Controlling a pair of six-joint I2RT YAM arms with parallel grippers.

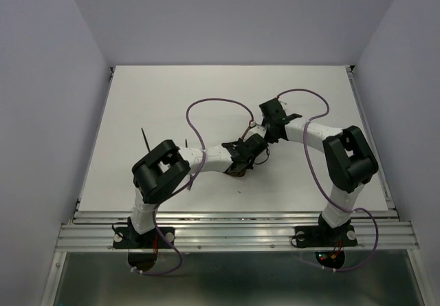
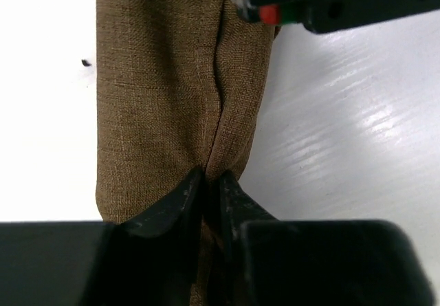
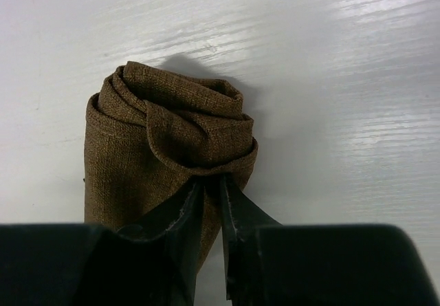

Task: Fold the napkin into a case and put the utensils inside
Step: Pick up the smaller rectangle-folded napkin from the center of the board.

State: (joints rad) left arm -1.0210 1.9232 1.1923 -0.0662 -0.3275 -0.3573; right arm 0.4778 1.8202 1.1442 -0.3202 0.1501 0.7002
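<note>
The napkin — rolled into a narrow brown bundle — lies on the white table, stretched straight ahead of the left gripper, whose jaws are clenched on its lengthwise crease. Its rolled end is met by the right gripper, jaws barely parted — whether anything is grasped there cannot be told.

Robot lab or test cell, not a home. A plain white table is boxed in by bare pale walls on three sides. Two black-and-white robot arms, left arm and right arm, are bolted to an aluminium rail at the near edge. Loose purple cables loop over the arms. Wrist views show the same glossy white tabletop, lit flat and even
</note>
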